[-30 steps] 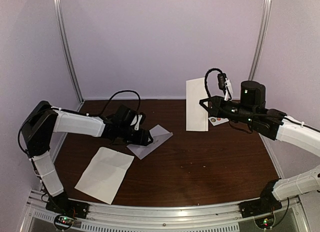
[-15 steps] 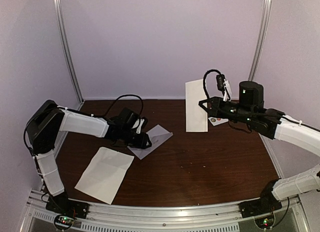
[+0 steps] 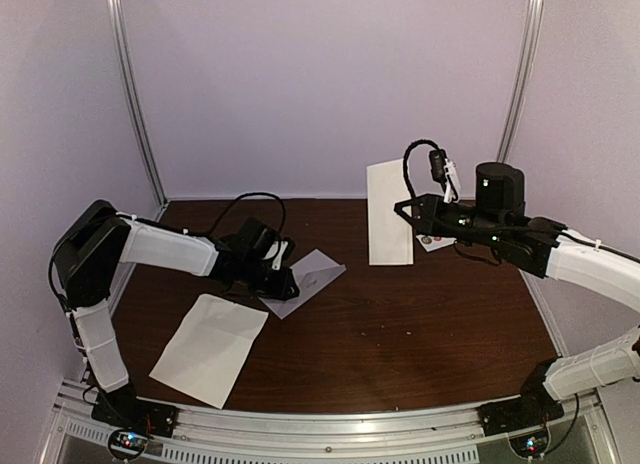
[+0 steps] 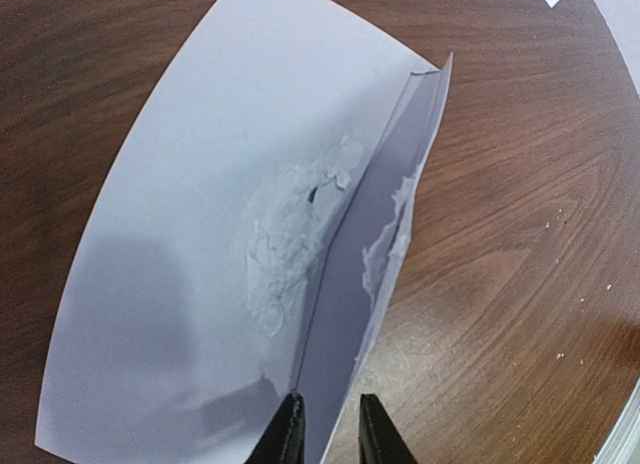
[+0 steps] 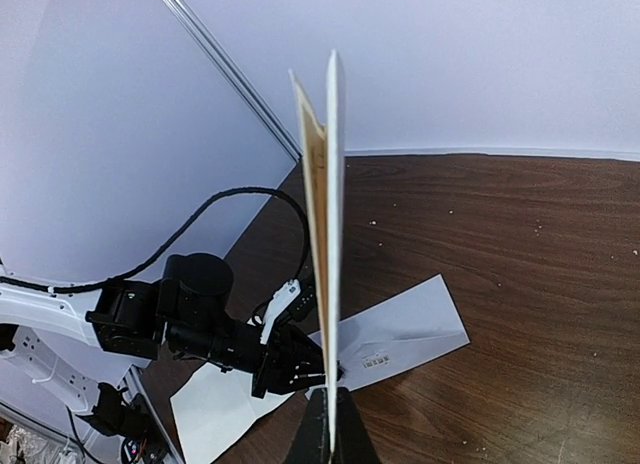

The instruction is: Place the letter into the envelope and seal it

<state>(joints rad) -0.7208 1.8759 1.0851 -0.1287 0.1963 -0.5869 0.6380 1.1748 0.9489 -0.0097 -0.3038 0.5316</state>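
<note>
Table (image 3: pixel 420 324) is dark brown wood grain with a few pale specks on it. We see lilac walls on three sides, aluminium posts (image 3: pixel 135 104) in the far corners and an aluminium rail (image 3: pixel 330 422) along the near edge.

The envelope (image 3: pixel 312 276) lies flat at about 10 o'clock from table centre, well clear of the walls. In the left wrist view we see a rough torn patch beside its flap crease.

Left gripper (image 4: pixel 330 439) sits low at the envelope's end. Its jaws stand a slim gap apart with the flap edge running in between them, and we see no pinch on the paper.

A creased white sheet (image 3: pixel 210 349) lies flat at 8 o'clock, near the envelope; we can't tell if they touch.

Right gripper (image 3: pixel 408 206) is clamped tight on the letter (image 3: pixel 385 229), holding it upright above the table at 1 o'clock. We also see a small sticker card (image 3: pixel 433 242) on the table at 2 o'clock, partly hidden by the right arm.
</note>
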